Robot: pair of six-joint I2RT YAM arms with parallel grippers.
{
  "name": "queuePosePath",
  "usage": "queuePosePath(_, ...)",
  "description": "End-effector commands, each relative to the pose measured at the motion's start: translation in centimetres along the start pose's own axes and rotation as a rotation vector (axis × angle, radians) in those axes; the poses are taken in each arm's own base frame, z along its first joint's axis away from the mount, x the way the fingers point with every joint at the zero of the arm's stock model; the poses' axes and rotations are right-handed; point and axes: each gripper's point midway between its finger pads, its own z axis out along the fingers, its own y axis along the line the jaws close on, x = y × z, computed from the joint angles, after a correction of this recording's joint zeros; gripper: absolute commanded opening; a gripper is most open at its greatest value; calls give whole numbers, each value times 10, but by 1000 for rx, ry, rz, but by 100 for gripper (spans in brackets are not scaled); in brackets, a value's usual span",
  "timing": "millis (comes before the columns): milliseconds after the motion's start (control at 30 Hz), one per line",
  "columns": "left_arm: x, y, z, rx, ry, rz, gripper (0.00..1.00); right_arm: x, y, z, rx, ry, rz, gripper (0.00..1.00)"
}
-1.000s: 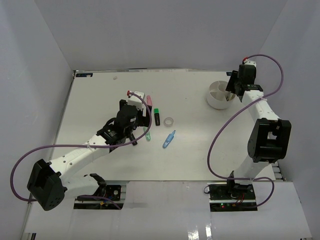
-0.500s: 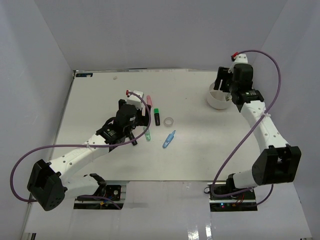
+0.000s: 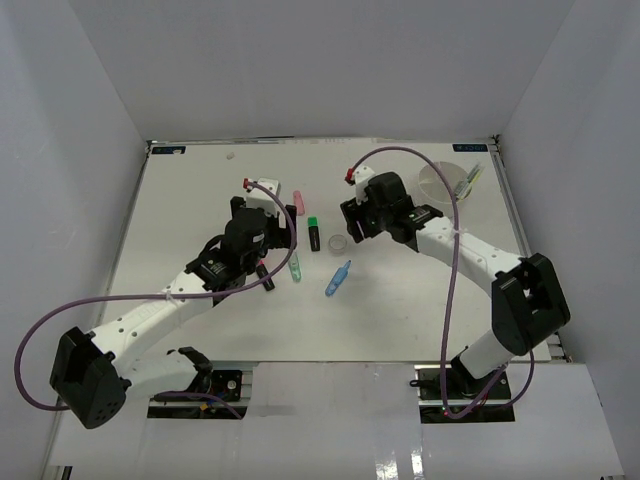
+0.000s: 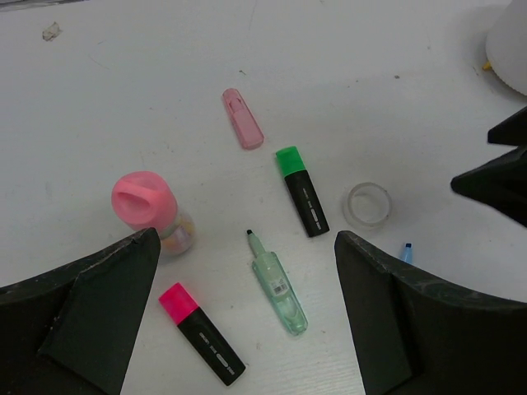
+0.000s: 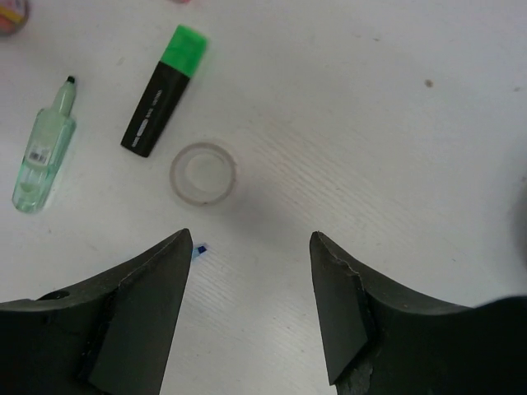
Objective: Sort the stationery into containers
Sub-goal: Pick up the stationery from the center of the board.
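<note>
My left gripper (image 3: 272, 248) is open and empty, high over a pink-capped highlighter (image 4: 202, 333) and a green pen (image 4: 278, 284), which lie between its fingers. A pink-capped glue stick (image 4: 148, 206), pink eraser (image 4: 242, 118), green-capped highlighter (image 4: 301, 191) and clear tape ring (image 4: 366, 204) lie beyond. My right gripper (image 3: 352, 226) is open and empty just right of the tape ring (image 3: 338, 242). In its view the ring (image 5: 203, 172) lies ahead of the left finger, with the blue pen's tip (image 5: 200, 249) beside it. The blue pen (image 3: 338, 277) lies near the ring. The white tub (image 3: 445, 185) stands at the back right.
The tub holds thin items leaning on its right rim (image 3: 468, 178). The two grippers are close together over the cluster; the right one shows as a black shape (image 4: 494, 177) in the left wrist view. White walls enclose the table on three sides.
My right arm has swung from the tub at the back right down and left to the tape ring. My left gripper has shifted only slightly.
</note>
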Motion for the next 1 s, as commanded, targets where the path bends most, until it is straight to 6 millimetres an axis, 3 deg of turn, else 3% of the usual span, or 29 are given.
queuePosePath(0, -25, 9, -10, -23, -83, -41, 98, -11, 26, 8, -59, -50, -85, 65)
queuePosePath(133, -26, 9, -9, -24, -87, -48, 98, 3, 51, 25, -98, -5, -122, 64)
queuePosePath(233, -24, 9, -8, -22, -81, -49, 98, 8, 55, 35, -95, 13, -130, 63)
queuePosePath(467, -20, 7, -5, -14, -65, -44, 98, 20, 28, 54, 81, 77, -74, 59)
queuePosePath(600, -17, 4, -3, -5, -51, -41, 98, 27, 24, 66, 113, 109, -47, 52)
queuePosePath(967, -15, 4, -1, -4, -39, -37, 98, 35, 18, 91, 121, 155, 20, 47)
